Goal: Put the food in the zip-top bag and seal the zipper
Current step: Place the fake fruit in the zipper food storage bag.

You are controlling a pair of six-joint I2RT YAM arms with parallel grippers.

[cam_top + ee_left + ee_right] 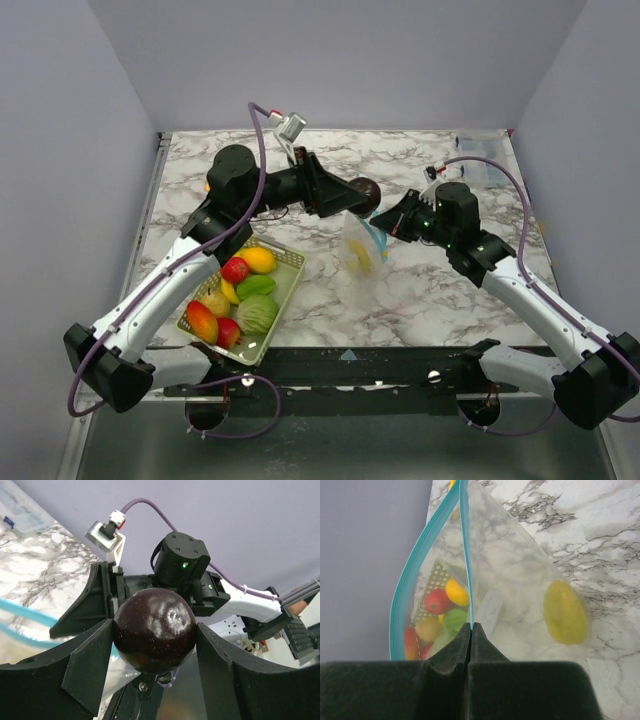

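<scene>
Your left claw (363, 196) pinches a dark round fruit (154, 630) right by the mouth of the zip-top bag (362, 270). Your right claw (471, 630) is pressed together on the zipper (405, 580). The bag stands on the desk (450, 300) with one yellow fruit (564, 611) inside. More food (240, 295) sits in the green basket (288, 295).

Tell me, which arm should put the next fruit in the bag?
Left. The left end effector grips a dark round fruit near the bag's open mouth. The right end effector is shut on the zipper, holding the bag up.
</scene>
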